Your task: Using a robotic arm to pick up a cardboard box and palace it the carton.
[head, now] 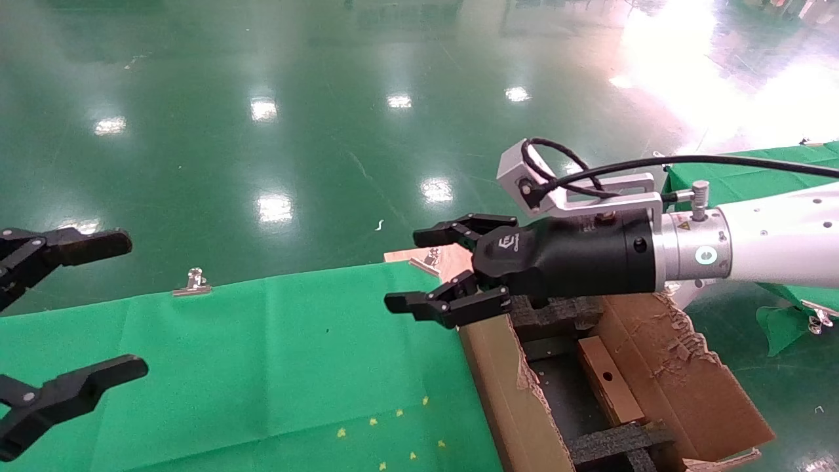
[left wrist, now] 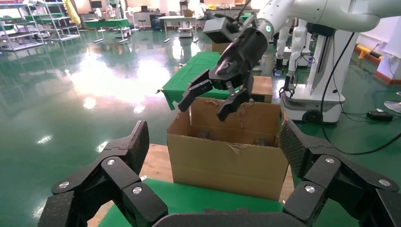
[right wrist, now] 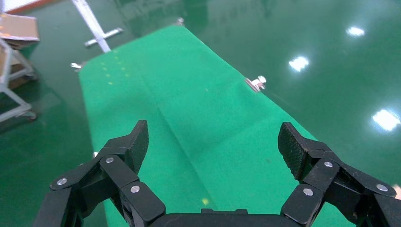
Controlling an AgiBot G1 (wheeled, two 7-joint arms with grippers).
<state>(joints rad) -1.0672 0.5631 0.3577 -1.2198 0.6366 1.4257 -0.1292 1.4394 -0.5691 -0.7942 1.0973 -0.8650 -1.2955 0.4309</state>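
Right gripper point(head: 426, 269) mid-frame, above carton point(head: 498, 380) far rim, fingers spread wide, empty; cardboard box point(head: 609, 380) inside carton, lower right; left gripper point(head: 72, 314) far left, open, empty

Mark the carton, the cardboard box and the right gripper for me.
carton point(left wrist: 227, 163): left wrist view, front wall.
cardboard box point(head: 606, 380): head view, top face, inside the carton.
right gripper point(head: 429, 269): head view, between its open fingers.
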